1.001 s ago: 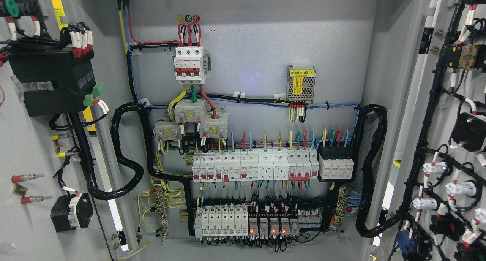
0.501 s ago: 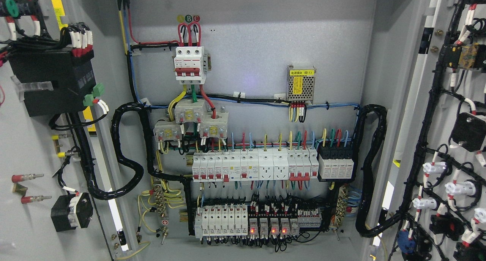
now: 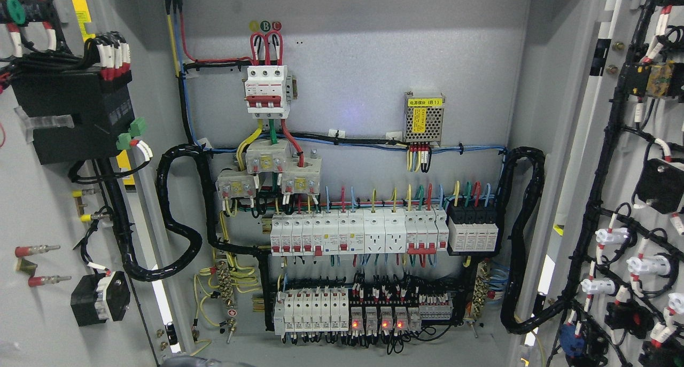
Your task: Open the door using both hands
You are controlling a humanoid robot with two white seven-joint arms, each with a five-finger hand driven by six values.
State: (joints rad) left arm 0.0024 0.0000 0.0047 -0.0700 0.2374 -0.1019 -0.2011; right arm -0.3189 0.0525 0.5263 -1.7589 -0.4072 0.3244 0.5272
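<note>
Grey painted sheet metal filled the whole scene: the flat back panel (image 3: pixel 374 62) of an electrical cabinet, smooth and matt, with both doors swung wide to either side. As far as could be judged, the opening was done or nearly so, since the left door (image 3: pixel 32 207) and the right door (image 3: pixel 641 142) each stood turned out, showing their inner faces, and the wiring inside lay fully exposed; little seemed left beyond letting go and drawing back. Neither the left hand nor the right hand was in view, so whether their fingers were apart or closed on anything could not be told; only a blurred grey shape (image 3: pixel 187 360) at the bottom edge left of the middle hinted at part of the robot, too unclear to name. On the panel, a white three-pole breaker (image 3: pixel 266 89) with red levers sat high up, boxy and glossy, fed by looped red wires. To its right hung a small perforated metal power supply (image 3: pixel 424 117) with a yellow label. Lower down ran a row of white plastic switches (image 3: pixel 355 233), blocky and close-set, and below them a second row with small red lights (image 3: pixel 377 324). Thick black ribbed conduit (image 3: pixel 179 217) curved from the panel toward each door.
</note>
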